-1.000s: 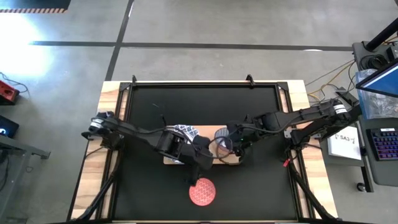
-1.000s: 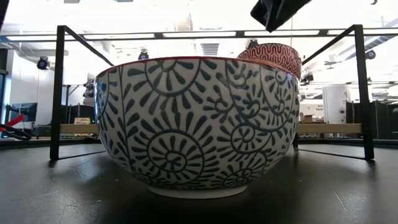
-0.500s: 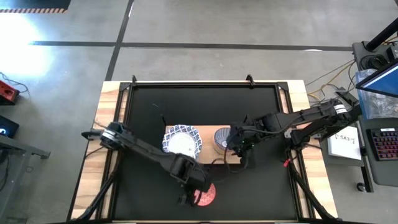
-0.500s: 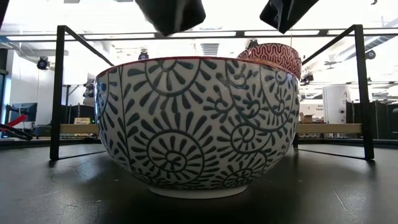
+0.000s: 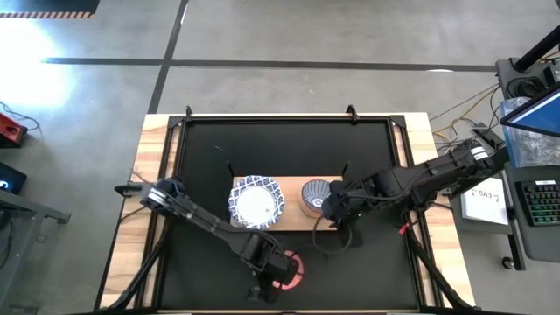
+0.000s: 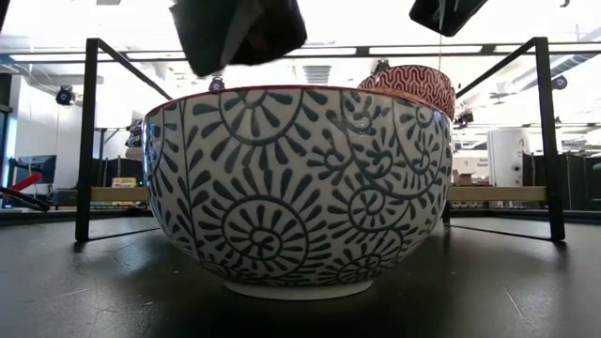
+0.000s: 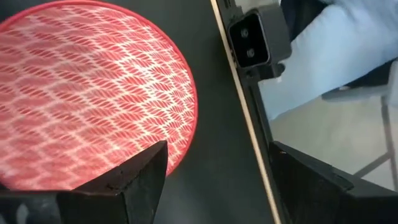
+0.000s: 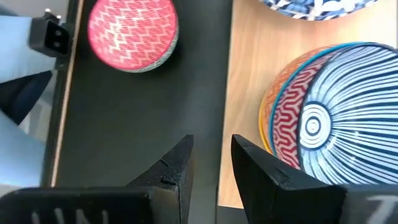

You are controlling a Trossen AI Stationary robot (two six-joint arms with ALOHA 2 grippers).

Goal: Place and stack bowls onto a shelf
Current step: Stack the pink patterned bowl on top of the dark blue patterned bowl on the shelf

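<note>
- Black counter (image 5: pixel 210 175) carries the light-wood shelf (image 5: pixel 293 224) at its middle.
- Left hand (image 5: pixel 273 278) has swung off the shelf and now hangs spread wide, empty, right over the red patterned bowl (image 7: pixel 81 93).
- Right hand (image 5: pixel 337 213), empty and narrowing, backs off beside the stacked bowls (image 8: pixel 323 112), so that stack looks finished.
- Red bowl seems next.

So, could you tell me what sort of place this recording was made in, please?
Most likely a robotics lab or workshop. A black-topped table inside a metal frame stands on a bare concrete floor, a desk with a keyboard and cables sits beside it, and the low view shows industrial ceiling lights.
</note>
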